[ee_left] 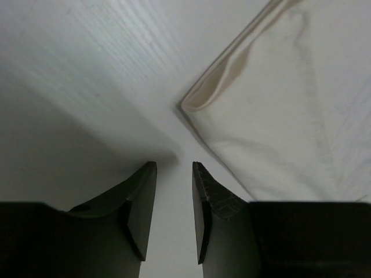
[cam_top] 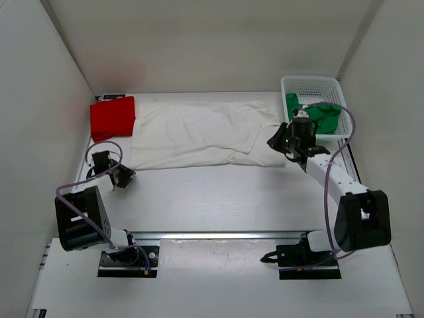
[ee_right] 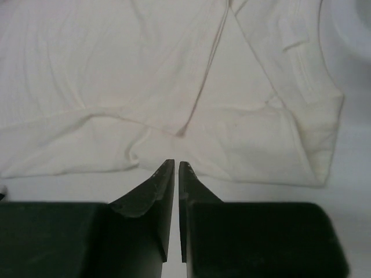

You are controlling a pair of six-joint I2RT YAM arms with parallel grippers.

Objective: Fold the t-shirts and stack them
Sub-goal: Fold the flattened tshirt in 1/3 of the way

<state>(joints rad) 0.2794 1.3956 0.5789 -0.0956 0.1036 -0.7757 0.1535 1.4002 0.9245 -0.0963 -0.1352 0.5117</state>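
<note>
Working the fold of the white t-shirt (cam_top: 199,134) spread mid-surface, red t-shirt (cam_top: 112,118) folded far-left, green t-shirt (cam_top: 318,112) waiting in the basket (cam_top: 311,85); left tool (ee_left: 174,174) hovering parted and empty off the hem corner, right tool (ee_right: 176,168) nearly closed, gripping nothing, likely needing both regripping the near edge.

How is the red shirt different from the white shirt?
The red shirt is folded into a small, neat square; the white shirt lies spread out wide and wrinkly. Red sits at the far left, white in the middle. Both rest on the table, and no claw holds either.
</note>
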